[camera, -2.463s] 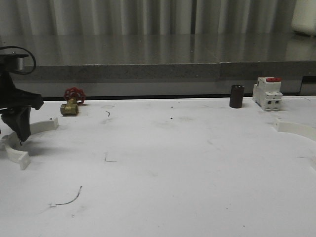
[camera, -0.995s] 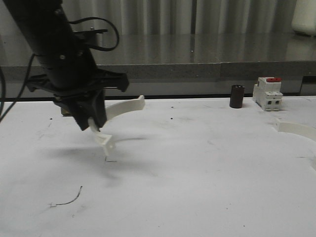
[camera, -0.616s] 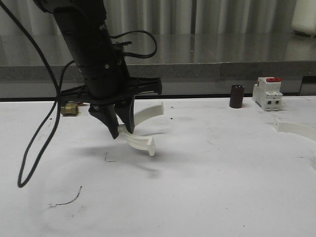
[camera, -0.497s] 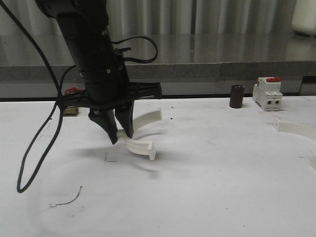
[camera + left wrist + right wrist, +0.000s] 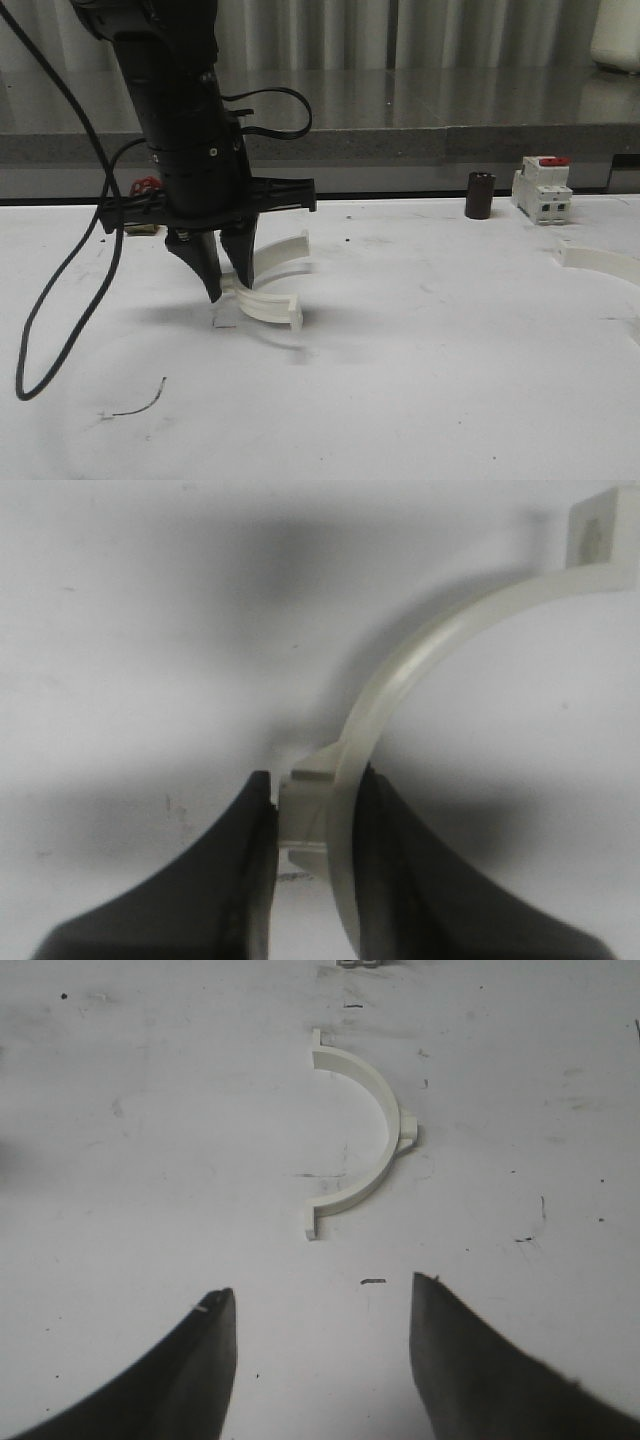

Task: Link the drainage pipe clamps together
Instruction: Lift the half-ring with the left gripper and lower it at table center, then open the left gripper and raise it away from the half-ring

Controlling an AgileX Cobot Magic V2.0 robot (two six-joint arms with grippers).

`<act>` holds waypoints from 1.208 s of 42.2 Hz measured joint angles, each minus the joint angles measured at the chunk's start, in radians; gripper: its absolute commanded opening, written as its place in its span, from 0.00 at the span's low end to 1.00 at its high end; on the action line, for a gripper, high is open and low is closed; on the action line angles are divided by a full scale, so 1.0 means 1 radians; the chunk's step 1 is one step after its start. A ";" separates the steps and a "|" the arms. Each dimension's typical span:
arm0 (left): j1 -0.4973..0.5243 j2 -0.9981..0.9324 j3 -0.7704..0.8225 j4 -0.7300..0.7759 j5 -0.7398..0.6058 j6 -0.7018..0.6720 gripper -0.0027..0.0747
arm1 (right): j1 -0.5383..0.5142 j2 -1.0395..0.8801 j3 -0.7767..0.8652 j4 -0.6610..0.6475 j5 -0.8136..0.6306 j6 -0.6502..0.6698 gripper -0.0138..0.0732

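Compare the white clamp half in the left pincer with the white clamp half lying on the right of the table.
The white plastic half-ring in the left pincer is clamped between the left pincer's fingers at its side nub; the white plastic half-ring on the right lies free on the table, untouched below the open right pincer. The gripped one sits left of centre, the free one at the right edge. Both are matching semicircles with end tabs and a nub.

Second clamp half [image 5: 600,262] cut by frame edge

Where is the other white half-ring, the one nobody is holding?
In the front view the free half-ring lies flat at the table's far right edge, just in front of the breaker. The right wrist view has it ahead of the open jaws.
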 measured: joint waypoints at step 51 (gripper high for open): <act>0.000 0.015 -0.004 0.004 0.038 0.002 0.47 | 0.000 0.000 0.000 0.000 0.000 0.000 0.65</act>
